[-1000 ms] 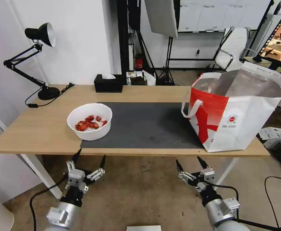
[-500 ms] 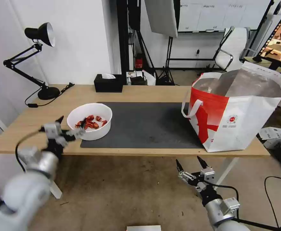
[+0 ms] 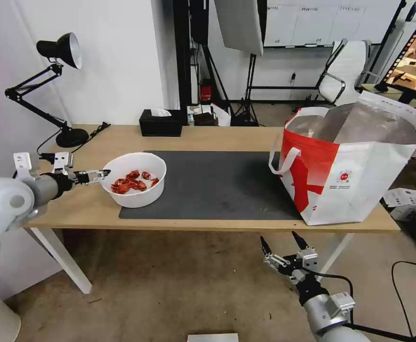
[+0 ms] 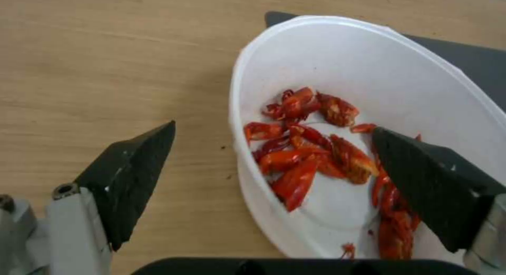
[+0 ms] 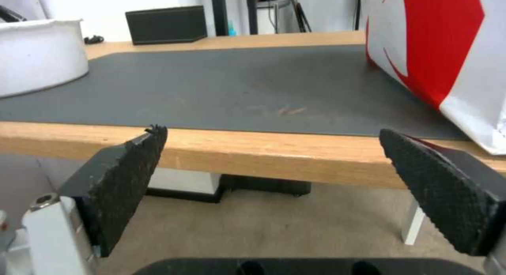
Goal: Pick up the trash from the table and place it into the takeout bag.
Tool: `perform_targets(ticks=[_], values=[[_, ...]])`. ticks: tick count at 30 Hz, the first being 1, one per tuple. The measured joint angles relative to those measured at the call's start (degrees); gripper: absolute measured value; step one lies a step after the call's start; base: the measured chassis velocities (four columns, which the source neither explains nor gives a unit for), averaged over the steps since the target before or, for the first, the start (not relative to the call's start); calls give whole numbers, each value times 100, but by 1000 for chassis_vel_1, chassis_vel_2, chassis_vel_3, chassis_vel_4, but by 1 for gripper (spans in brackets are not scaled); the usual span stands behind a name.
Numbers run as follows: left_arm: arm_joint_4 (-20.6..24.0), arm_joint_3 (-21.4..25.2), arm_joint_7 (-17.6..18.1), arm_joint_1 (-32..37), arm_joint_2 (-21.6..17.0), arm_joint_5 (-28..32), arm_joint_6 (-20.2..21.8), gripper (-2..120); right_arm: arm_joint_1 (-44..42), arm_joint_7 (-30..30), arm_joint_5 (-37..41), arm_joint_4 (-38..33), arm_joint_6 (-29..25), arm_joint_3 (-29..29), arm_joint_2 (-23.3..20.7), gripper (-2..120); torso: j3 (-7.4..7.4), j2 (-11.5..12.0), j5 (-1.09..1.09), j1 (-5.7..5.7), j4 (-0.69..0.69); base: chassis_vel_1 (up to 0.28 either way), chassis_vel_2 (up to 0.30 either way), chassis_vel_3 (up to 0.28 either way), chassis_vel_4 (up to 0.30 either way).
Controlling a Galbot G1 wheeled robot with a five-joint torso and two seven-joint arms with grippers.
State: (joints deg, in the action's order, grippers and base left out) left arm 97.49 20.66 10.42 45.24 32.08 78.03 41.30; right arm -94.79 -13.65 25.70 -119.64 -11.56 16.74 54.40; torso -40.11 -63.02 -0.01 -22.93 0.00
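The trash in view is a white bowl (image 3: 133, 179) of red shells (image 3: 131, 183), standing on the table (image 3: 75, 202) at the left corner of the dark mat (image 3: 217, 183). My left gripper (image 3: 99, 175) reaches in from the left at rim height. It is open and straddles the bowl's rim (image 4: 237, 109), one finger (image 4: 132, 176) over the wood and the other (image 4: 432, 180) over the shells (image 4: 300, 160). The takeout bag (image 3: 355, 175) stands open at the table's right end. My right gripper (image 3: 280, 243) is held open in front of the table's front edge (image 5: 295, 156).
A black tissue box (image 3: 159, 124) sits at the table's back edge. A black desk lamp (image 3: 58, 85) stands at the back left corner with its cord on the wood. Chairs, stands and cables fill the room behind and the floor to the right.
My left arm has moved from in front of the table's front edge, swung out to the left, and brought its open gripper to the bowl's left rim. The right arm has not moved.
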Motion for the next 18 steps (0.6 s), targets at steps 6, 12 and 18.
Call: perform_targets(ticks=[6,12,18], values=[[-429,-576,330,-600,193,414,144,100,0,0,0,0,0,0,0,100,0,0,1,0,-1,0,0,0,0],[-769,-924,809,-919,325,846,136,98,0,0,0,0,0,0,0,100,1,0,1,1,0,0,0,0,0],[-824,-981,889,-928,398,945,117,78,0,0,0,0,0,0,0,100,0,0,1,0,0,0,0,0,0]])
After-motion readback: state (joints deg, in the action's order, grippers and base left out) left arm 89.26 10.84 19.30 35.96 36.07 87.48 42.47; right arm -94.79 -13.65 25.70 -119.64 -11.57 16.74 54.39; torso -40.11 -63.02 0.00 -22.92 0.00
